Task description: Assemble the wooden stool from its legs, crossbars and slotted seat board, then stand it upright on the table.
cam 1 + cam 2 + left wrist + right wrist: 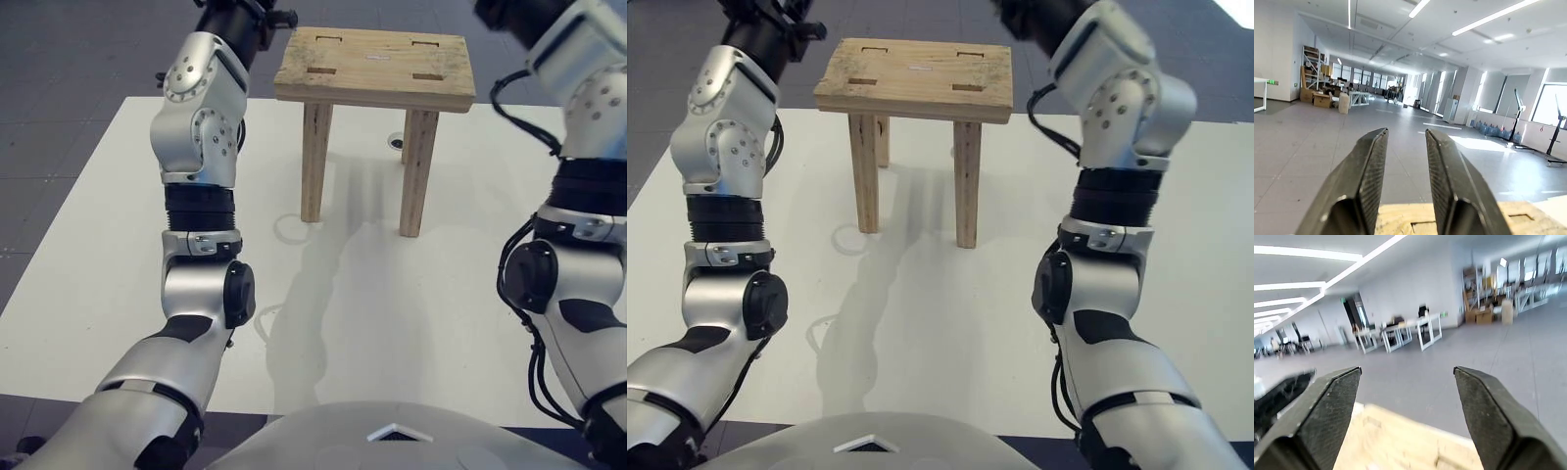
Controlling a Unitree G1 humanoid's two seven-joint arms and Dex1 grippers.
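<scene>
The wooden stool (374, 67) stands upright on the white table (108, 255). Its slotted seat board is on top, and two front legs (313, 162) rest on the tabletop. Both arms are raised beside the stool, left arm (201, 117) at its left and right arm (1112, 108) at its right. In the left wrist view my left gripper (1406, 134) hovers over the seat board's edge (1528, 220), fingers a little apart with nothing between them. My right gripper (1406, 372) is partly open above the seat board (1400, 440) and holds nothing.
A small round fitting (395, 142) sits in the tabletop behind the stool. Bare table surface lies in front of the stool and to both sides. Grey floor surrounds the table.
</scene>
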